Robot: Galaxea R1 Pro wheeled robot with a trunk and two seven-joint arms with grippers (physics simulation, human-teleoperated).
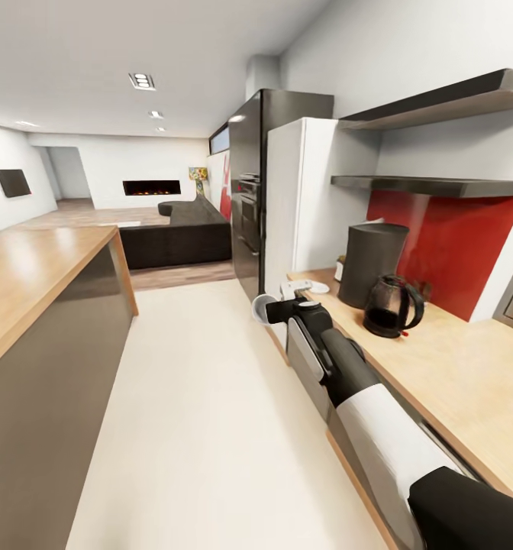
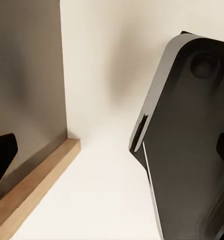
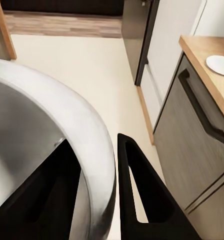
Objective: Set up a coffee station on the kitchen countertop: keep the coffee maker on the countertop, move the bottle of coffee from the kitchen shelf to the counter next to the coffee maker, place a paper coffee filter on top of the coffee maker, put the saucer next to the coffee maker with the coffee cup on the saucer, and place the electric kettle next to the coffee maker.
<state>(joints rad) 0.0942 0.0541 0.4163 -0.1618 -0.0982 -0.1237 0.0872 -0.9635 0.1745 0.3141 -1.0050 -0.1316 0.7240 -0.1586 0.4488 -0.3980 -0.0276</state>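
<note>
The right arm reaches forward beside the front edge of the worktop (image 1: 440, 374), and its gripper (image 1: 275, 309) is pinching the coffee cup (image 1: 261, 307), a pale round cup held out over the floor (image 1: 203, 397) just off the worktop's near-left corner. In the right wrist view the cup's (image 3: 47, 135) curved rim runs between the two dark fingers (image 3: 137, 190), one inside the wall and one outside, pressed against it.

On the worktop, the coffee maker (image 1: 371, 263) stands toward the back edge near the left end, a tall dark grey body in front of the red wall panel (image 1: 447, 244). The kettle (image 1: 392, 305) stands just beside it, nearer the front (dark glass with a black handle turned to the right). The saucer (image 1: 316, 288), small and white, lies near the front-left corner, to the left of the coffee maker; it shows again in the right wrist view (image 3: 219, 64) above a cabinet drawer with a black handle (image 3: 202, 107). A small jar-like thing (image 1: 339, 268) sits behind the saucer against the coffee maker, too small to identify.

The left wrist view looks at the floor (image 2: 102, 190), a wooden plinth (image 2: 34, 187) under a grey cabinet, and a dark part of the robot's body (image 2: 187, 140); only the tips of the left gripper's fingers (image 2: 2, 155) appear at the edges, set far apart.
</note>
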